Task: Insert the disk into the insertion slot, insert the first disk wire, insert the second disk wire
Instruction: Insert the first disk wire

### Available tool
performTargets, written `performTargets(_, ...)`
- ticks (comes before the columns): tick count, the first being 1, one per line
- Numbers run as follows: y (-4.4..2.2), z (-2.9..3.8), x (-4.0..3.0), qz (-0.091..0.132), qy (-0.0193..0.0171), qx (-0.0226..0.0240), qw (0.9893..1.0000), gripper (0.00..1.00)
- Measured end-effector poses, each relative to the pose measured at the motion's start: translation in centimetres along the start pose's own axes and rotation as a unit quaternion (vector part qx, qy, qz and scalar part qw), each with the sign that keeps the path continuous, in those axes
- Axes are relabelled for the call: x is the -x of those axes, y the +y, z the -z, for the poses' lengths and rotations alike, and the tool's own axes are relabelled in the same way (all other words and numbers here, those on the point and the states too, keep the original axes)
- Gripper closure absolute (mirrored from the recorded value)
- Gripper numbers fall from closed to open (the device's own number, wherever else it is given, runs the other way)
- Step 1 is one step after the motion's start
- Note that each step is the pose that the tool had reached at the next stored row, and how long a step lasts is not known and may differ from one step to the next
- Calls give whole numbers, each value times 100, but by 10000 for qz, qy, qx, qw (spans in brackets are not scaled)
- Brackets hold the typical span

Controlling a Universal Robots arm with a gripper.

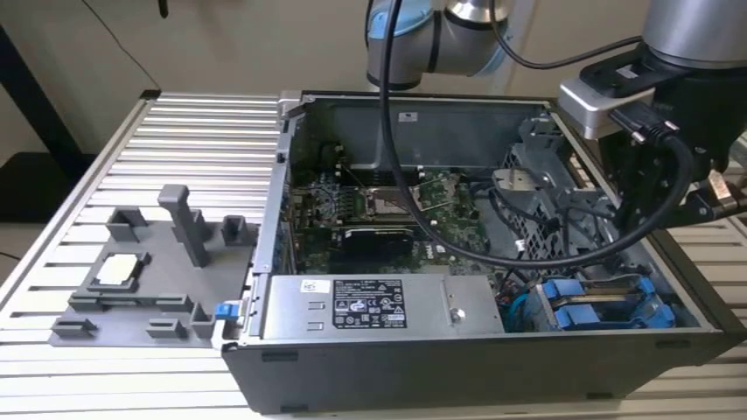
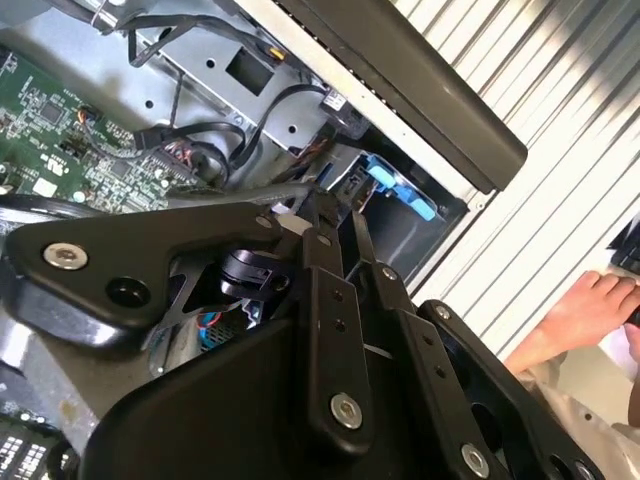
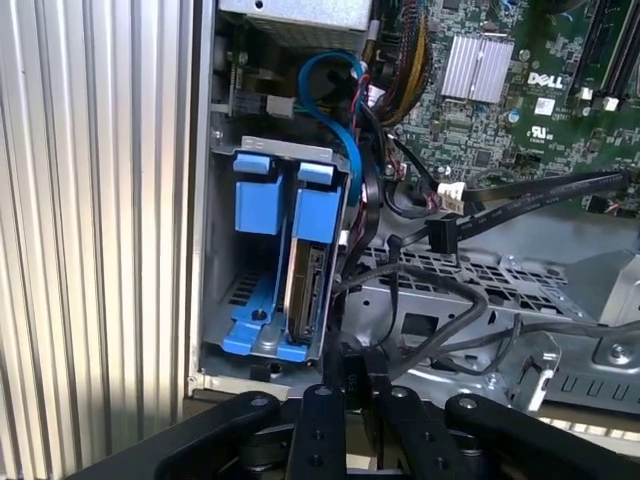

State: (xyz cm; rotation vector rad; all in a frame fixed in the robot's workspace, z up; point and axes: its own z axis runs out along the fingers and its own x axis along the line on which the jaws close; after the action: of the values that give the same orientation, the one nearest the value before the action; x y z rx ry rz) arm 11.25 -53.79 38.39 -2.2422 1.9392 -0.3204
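A ribbed silver aluminium bench (image 1: 140, 157) spreads wide, bright light catching its grooves near the far left corner. Behind its far edge stands a plain cream wall (image 1: 233, 44). A black slanted post (image 1: 42, 96) leans beside that corner.

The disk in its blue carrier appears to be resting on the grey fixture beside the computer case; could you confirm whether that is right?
Not quite. The disk in its blue carrier is not on the grey fixture. It sits inside the insertion slot within the computer case, as the first wrist view shows.
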Motion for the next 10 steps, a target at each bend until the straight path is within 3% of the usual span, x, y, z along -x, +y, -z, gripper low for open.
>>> performTargets(3,-11,-8,-2,14,30,105,9999,81)
performTargets(7,-45,-26,-10,26,37,258,9997,81)
performTargets(10,-84,-61,-15,26,32,310,9995,81)
